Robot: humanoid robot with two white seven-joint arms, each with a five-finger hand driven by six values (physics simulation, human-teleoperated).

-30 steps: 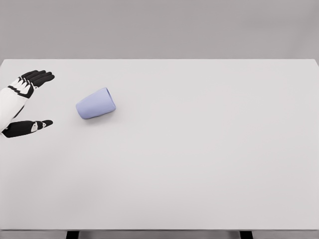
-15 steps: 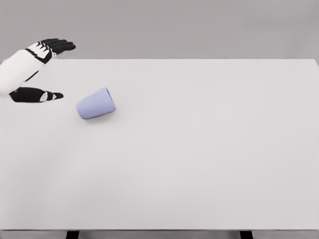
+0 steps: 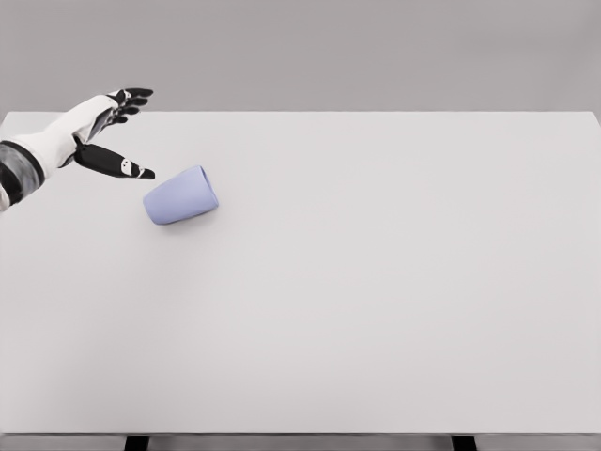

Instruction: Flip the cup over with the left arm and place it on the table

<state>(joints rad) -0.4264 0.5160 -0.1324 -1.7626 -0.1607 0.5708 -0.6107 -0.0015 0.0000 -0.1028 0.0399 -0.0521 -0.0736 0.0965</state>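
The left hand [image 3: 105, 132] has moved closer to the cup [image 3: 180, 195], fingers [image 3: 133, 97] spread, seemingly not touching it. The cup lies unmoved on its side on the table [image 3: 376, 282].

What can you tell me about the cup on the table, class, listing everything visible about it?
The cup is pale lavender-blue, smooth and matte, plastic-looking, with no handle showing. It tapers slightly, one end wider than the other. It lies on its side on the white table, in the left half towards the far edge, its axis running diagonally. Only the table touches it. The left hand, fingers spread, is up and to its left, apart from it.
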